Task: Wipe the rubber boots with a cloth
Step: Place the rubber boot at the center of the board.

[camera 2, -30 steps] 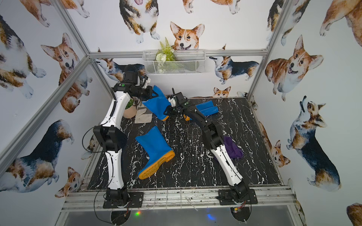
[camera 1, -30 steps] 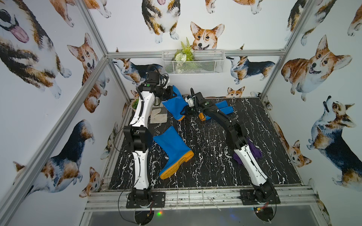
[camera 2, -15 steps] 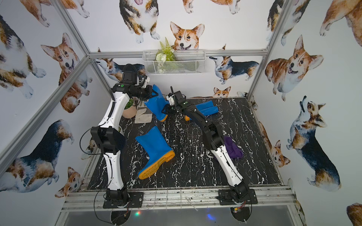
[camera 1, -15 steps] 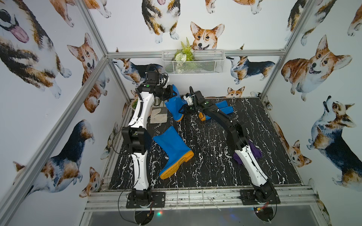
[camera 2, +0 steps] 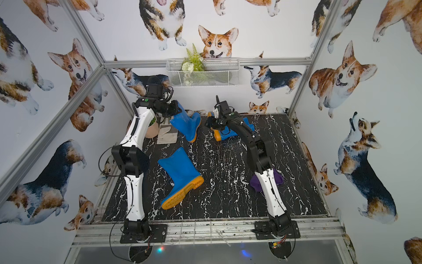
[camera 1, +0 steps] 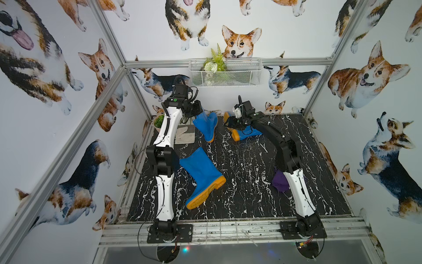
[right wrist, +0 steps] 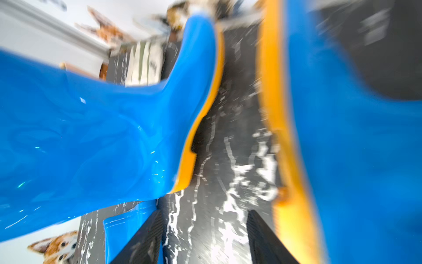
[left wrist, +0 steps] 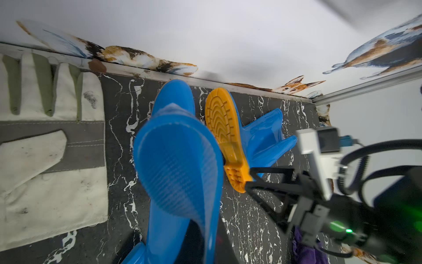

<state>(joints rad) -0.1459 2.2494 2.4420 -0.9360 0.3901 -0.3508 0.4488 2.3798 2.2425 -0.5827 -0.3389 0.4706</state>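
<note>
No text, label, brand, number or sign could be read in any view. The orange-yellow sole [left wrist: 225, 137] of a glossy bright-blue rubber boot [left wrist: 262, 137] lying on its side bore only moulded tread ridges, with no legible lettering.
</note>
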